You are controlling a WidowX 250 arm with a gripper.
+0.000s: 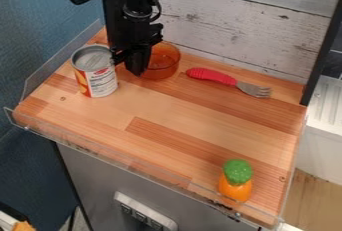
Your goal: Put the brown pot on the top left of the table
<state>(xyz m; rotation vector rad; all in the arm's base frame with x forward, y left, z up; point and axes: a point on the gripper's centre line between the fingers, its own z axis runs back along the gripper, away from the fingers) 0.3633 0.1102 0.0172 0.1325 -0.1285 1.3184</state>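
My gripper (136, 67) hangs low over the back left part of the wooden table, between the can and the pot. The brown pot (164, 64), a see-through orange-brown round vessel, stands upright near the back wall. Its left side is partly hidden behind the gripper, which overlaps it in the camera view; whether the two touch is not clear. The wooden table (160, 110) has clear low guards along its left and front edges.
A metal can (100, 77) with a paper label stands close on the gripper's left. Right of the pot lies a fork (212, 76) with a red handle. An orange toy carrot (236, 185) with a green top is at the front right. White planks (240, 25) rise behind the table.
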